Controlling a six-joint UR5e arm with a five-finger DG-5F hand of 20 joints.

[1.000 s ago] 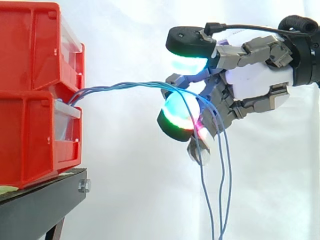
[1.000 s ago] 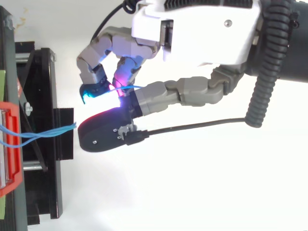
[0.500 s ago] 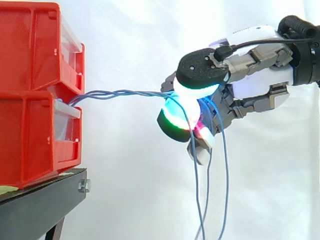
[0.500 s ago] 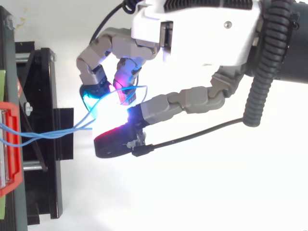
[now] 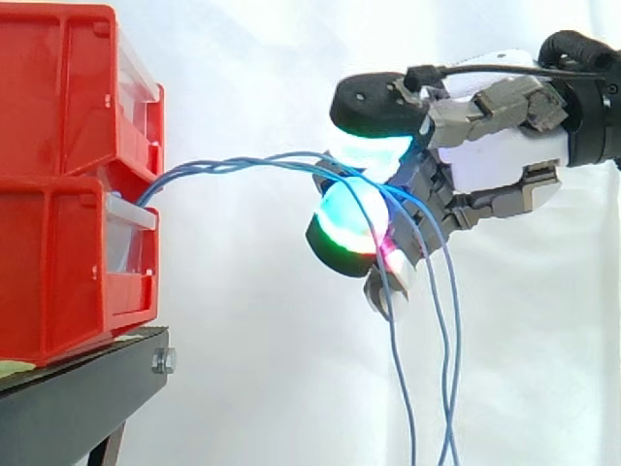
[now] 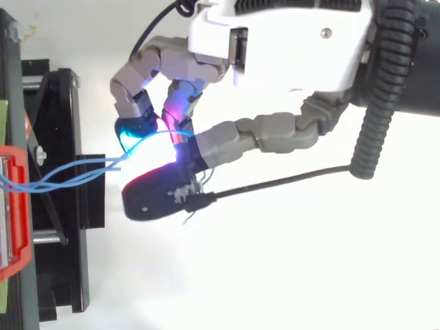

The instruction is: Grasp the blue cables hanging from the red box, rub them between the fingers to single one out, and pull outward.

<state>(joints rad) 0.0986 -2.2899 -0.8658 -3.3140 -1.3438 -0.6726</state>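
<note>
Hand (image 5: 490,160) curls round blue cables (image 5: 243,165), thumb lifted higher than before.

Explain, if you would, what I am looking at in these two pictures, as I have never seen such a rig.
This is a robot arm ending in a hand with fingers and a thumb; the glowing pads are its fingertips. One picture is taken level from the side, the other from above, at the same moment. At the left, two red boxes are stacked on a black stand before a white curtain. Blue cables come out of the lower box, pass between the hand's curled thumb and fingers, lie over the lower fingertip, and hang loose beyond.
</note>
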